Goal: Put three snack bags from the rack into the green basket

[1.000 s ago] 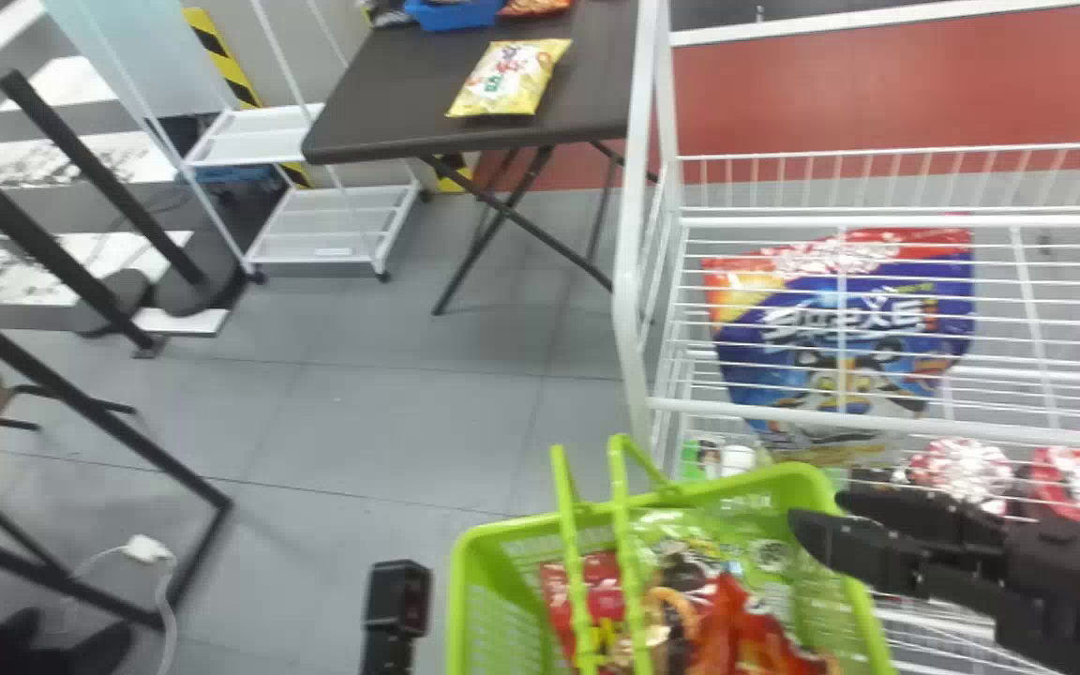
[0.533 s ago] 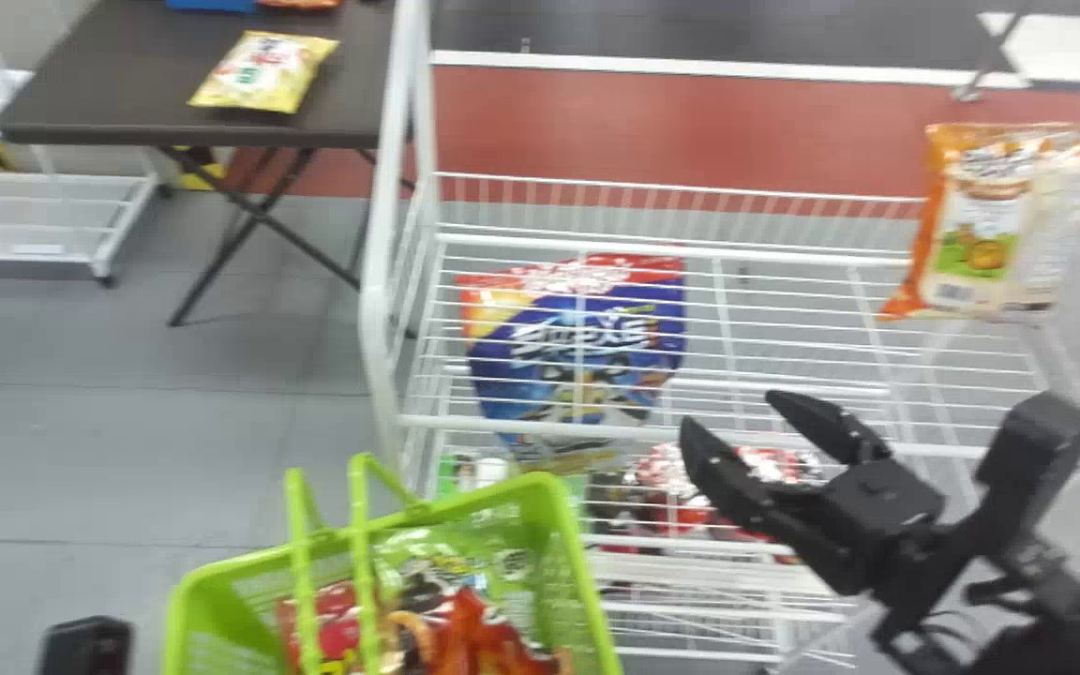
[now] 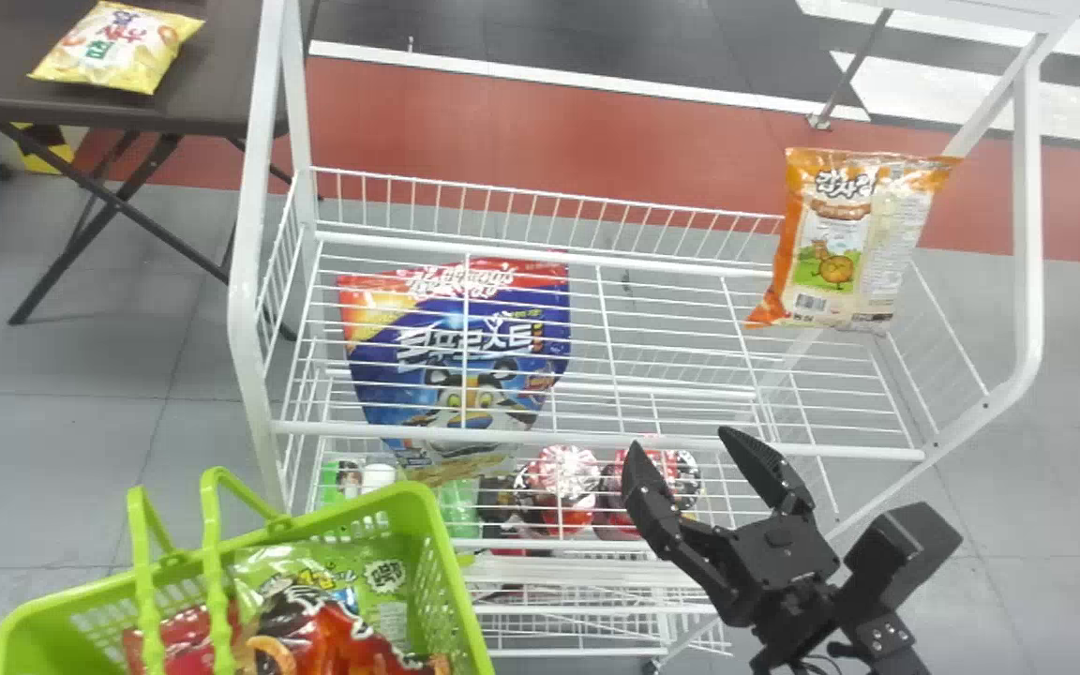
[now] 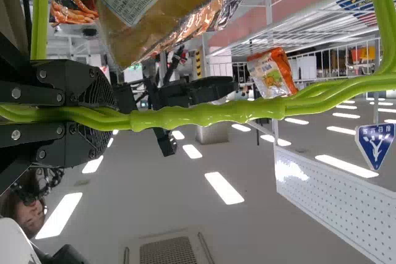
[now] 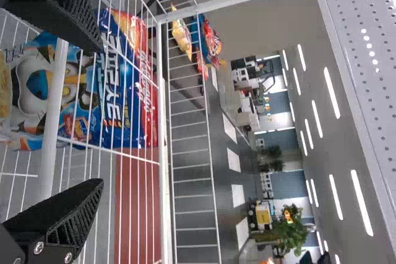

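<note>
Grey floor (image 3: 43, 459), red strip (image 3: 540, 131) beyond it, white wire rack (image 3: 243, 291) standing between me and the strip. Nearest: green basket (image 3: 413, 502), several packs piled in it. Left gripper (image 4: 114, 117) has its fingers closed round the handle (image 4: 204, 114). Risk there: a tilt spills the pile, or the raised loops over the opening snag a bag on its way down. I can't count the pile properly, so I could overshoot three.

Right gripper (image 3: 679, 439) at the rack's front, fingers wide apart, holding nothing. Front rail (image 3: 587, 441) is close; a straight push could knock it and shake the rack. Blue bag (image 3: 465, 375) lies behind wires; closing there may pinch wire along with film. Red-and-white packs (image 3: 559, 483) lower down, likewise screened.

Farther: orange bag (image 3: 849, 244) upright toward the rack's right end, less obstructed. A careless nudge could tip it over backwards. Off left, yellow bag (image 3: 118, 47) on a dark tabletop (image 3: 212, 56); not rack stock, leave it.
</note>
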Tool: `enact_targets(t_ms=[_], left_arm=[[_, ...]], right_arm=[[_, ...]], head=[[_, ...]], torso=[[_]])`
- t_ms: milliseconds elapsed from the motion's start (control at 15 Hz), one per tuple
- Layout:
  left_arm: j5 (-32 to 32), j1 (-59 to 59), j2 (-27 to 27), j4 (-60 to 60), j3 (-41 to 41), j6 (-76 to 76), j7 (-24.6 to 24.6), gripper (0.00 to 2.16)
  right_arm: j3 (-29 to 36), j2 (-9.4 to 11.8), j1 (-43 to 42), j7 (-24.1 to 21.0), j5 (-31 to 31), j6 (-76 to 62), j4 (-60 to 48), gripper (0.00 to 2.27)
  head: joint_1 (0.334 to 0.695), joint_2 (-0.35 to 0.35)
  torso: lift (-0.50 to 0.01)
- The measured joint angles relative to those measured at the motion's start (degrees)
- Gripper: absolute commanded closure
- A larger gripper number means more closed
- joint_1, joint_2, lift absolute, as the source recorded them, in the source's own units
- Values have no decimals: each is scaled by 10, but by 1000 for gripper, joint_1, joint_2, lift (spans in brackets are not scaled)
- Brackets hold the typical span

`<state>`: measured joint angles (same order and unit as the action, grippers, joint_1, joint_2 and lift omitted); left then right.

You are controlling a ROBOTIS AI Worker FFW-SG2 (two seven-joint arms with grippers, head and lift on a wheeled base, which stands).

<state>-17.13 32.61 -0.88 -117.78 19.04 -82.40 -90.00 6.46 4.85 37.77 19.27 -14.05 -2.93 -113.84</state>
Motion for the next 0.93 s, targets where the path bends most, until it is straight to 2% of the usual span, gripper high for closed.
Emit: enact_targets(t_ms=[933], left_arm=[[-6, 6, -2, -6, 10, 0, 0, 2148]], right_arm=[[2, -2, 14, -6, -4, -18, -2, 66]], head=[[695, -258]], torso=[[0]])
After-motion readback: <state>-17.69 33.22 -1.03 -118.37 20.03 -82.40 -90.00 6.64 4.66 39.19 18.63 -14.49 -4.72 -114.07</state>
